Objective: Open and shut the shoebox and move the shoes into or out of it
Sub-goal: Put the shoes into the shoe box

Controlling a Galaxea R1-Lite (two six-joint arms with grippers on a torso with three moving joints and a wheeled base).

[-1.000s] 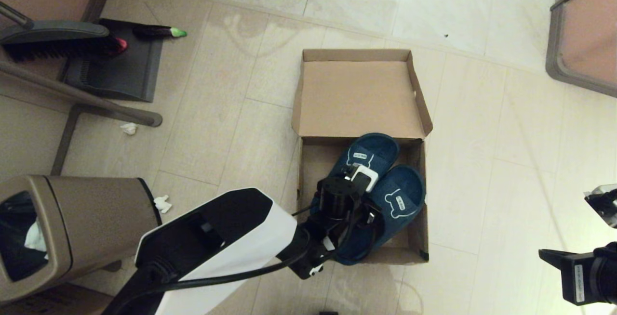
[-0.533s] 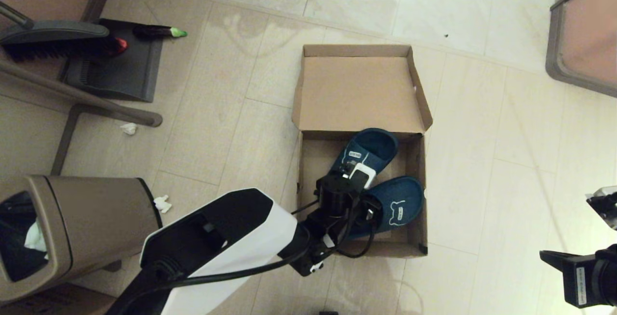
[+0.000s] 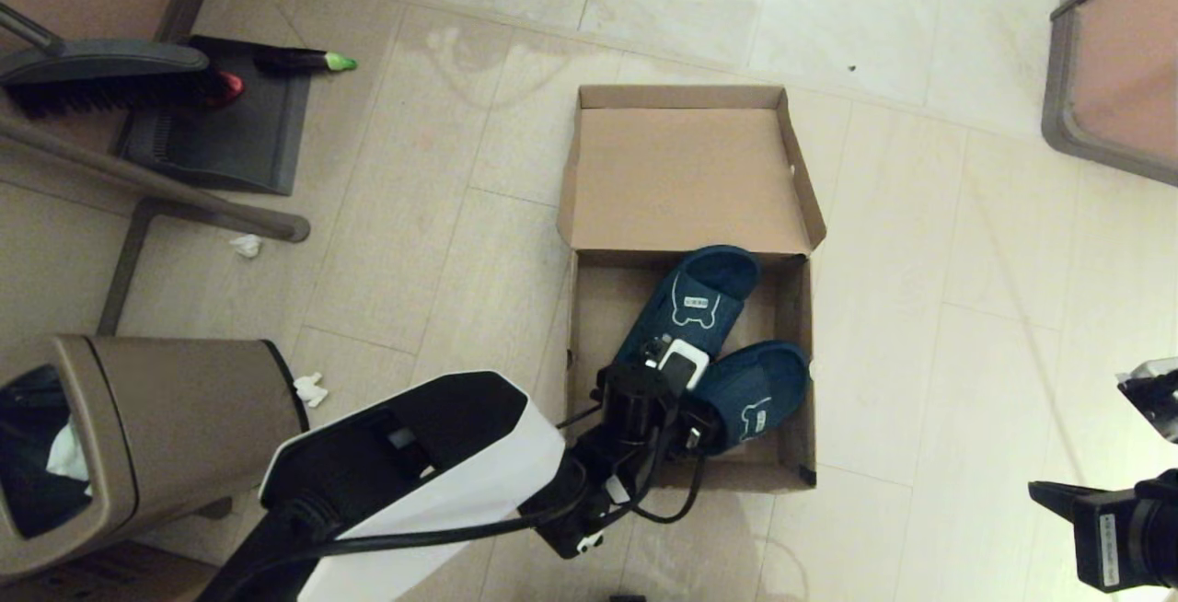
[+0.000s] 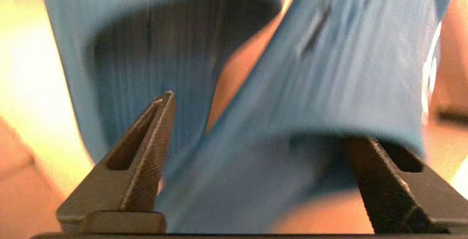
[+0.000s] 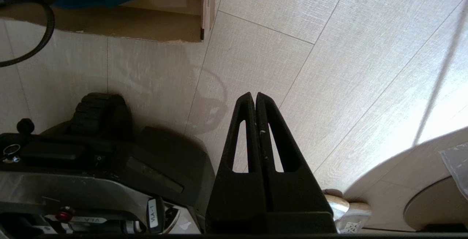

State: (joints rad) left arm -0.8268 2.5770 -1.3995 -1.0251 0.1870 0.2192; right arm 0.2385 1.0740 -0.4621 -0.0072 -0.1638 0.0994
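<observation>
Left gripper [image 4: 256, 129], jaws spread wide and gripping nothing, sits right over the shoes [image 3: 709, 303] in the shoebox [image 3: 686, 169]; nearer slide's long axis runs toward 1 o'clock.

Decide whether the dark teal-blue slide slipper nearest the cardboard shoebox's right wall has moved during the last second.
Yes. That dark teal-blue slide slipper has dropped lower into the brown cardboard shoebox and swung round, its bear mark now facing the right wall.

The left gripper [image 4: 256, 122] has spread its fingers and drawn back toward 7 o'clock. The two dark teal-blue slide slippers [image 3: 709, 303], earlier side by side, now lie splayed apart inside the brown cardboard shoebox [image 3: 589, 326], the nearer tipped sideways.
</observation>
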